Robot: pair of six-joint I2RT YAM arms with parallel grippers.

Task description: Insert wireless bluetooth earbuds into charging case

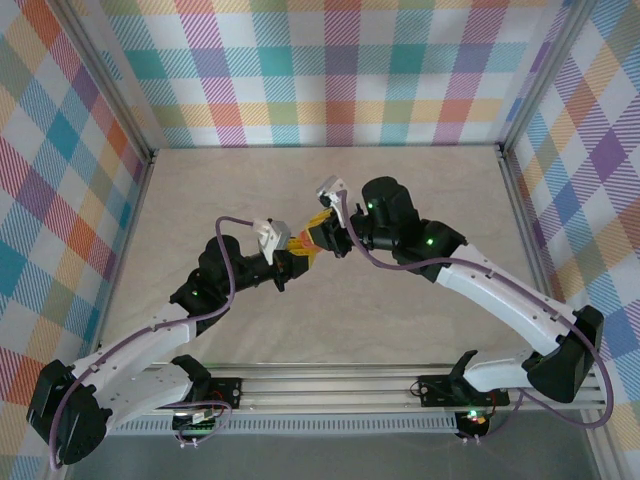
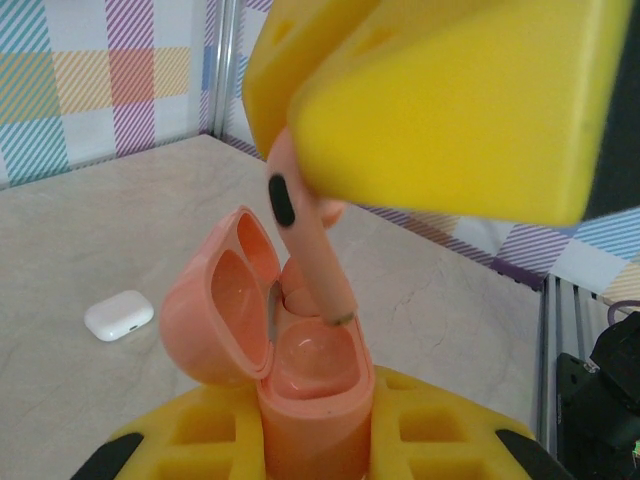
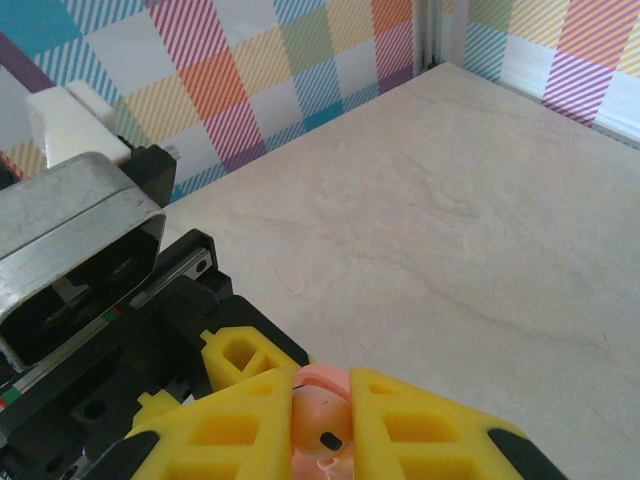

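Left gripper [image 2: 315, 450] is clamped round the salmon-pink charging case [image 2: 215, 310], whose lid is hinged open. Right gripper [image 3: 320, 425], just above it, pinches a pink earbud [image 2: 312, 250], stem tip at the case's well. Beyond the left gripper, a white case [image 2: 118, 314] lies on the table [image 2: 80, 230].

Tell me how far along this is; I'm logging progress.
Done: the salmon-pink plastic charging case stands open, clamped in the left gripper. In hand: the right gripper holds a salmon-pink stemmed earbud, stem tip at the socket, not seated. Left: seating it; the white pebble-shaped case lies shut on the table.
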